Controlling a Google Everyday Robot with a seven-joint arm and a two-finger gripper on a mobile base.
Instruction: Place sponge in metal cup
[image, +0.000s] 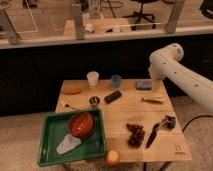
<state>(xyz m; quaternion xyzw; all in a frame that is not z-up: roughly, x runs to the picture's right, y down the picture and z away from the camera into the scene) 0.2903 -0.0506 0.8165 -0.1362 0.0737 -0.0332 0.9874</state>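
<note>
The sponge (143, 85), a small blue-grey block, lies at the back right of the wooden table (120, 112). The metal cup (94, 101), short and dark with a shiny rim, stands left of centre, just behind the green tray. My white arm comes in from the right and bends down to the gripper (155, 85), which is held high above the table. The arm hides most of the gripper. I cannot tell whether it touches the sponge.
A white cup (93, 78) and a blue cup (116, 81) stand at the back. A black bar (113, 96) lies between the sponge and the metal cup. The green tray (50, 150) holds a red bowl (81, 123) and a white cloth. Grapes (135, 134), a black tool (157, 127) and an orange fruit (113, 158) lie in front.
</note>
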